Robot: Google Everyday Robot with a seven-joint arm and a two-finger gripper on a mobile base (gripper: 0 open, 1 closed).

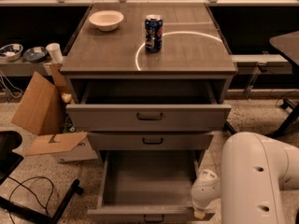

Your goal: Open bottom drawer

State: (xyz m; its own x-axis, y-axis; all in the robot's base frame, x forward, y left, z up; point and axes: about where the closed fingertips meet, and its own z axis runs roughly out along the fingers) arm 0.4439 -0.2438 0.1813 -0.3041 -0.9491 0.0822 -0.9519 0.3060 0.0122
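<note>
The bottom drawer [148, 185] of the grey cabinet [149, 55] stands pulled far out, showing its plain grey tray. Its narrow front with the small black bar handle [153, 217] lies at the lower edge of the camera view. My white arm [254, 181] comes in from the lower right. Its gripper [202, 208] is low at the right end of the drawer front, close against it.
The tall top drawer [149, 115] is also pulled out; the middle drawer [152, 140] sticks out slightly. A white bowl [106, 19] and a blue can [153, 32] stand on the cabinet top. Cardboard boxes [44, 111] lie left. Black chair legs [28, 204] and cables lie lower left.
</note>
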